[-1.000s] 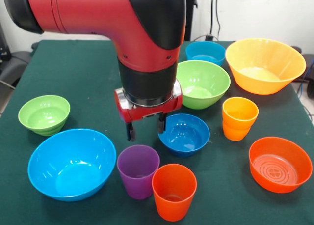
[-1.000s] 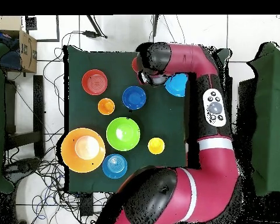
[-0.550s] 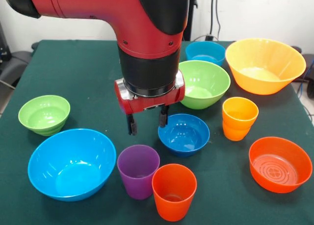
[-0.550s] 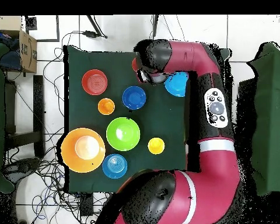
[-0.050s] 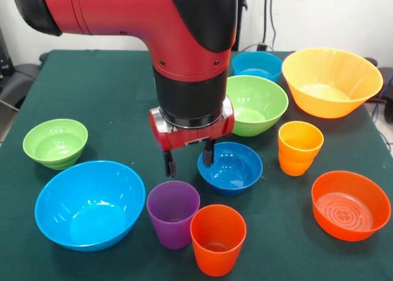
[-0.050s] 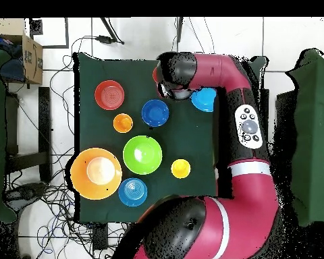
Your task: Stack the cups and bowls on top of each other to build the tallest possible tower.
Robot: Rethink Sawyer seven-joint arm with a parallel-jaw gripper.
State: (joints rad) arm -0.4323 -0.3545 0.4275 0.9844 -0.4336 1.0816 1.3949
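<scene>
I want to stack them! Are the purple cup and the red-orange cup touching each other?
Cannot tell. In the front view the red-orange cup stands in front of the purple cup and overlaps its side, hiding any gap. The arm covers both in the overhead view.

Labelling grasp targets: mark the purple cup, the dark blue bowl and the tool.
purple cup (image 5: 172,215), front view, outer wall.
dark blue bowl (image 5: 231,167), front view, inner floor.
tool (image 5: 190,159), front view, between fingertips.

A table (image 5: 104,84) covered in dark green cloth is seen, with every vessel set directly on it and none stacked. Two green bowls (image 5: 55,143), three blue bowls (image 5: 89,204), an orange-yellow bowl (image 5: 331,81) and an orange-red bowl (image 5: 350,204) are spread across it. A purple cup (image 5: 172,213) and a red-orange cup (image 5: 217,238) are placed touching at the near edge, with an orange-yellow cup (image 5: 299,148) well apart.
</scene>
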